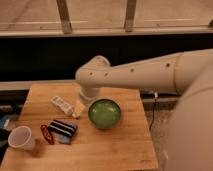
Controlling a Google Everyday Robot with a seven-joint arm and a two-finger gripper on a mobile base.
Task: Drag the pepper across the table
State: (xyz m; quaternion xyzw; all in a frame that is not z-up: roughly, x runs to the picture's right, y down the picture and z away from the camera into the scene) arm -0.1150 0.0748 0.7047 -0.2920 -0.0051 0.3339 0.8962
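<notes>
The table is seen to be made of light-brown wooden planks with a matt finish. The arm is cased in smooth off-white plastic with a soft sheen. The gripper, pale and matt, is placed at eleven o'clock of the bowl, whose green inside is glossy. The pepper is shown smooth and dark red.

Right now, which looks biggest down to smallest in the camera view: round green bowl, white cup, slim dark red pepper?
round green bowl
white cup
slim dark red pepper
The gripper hangs beside the bowl.
</notes>
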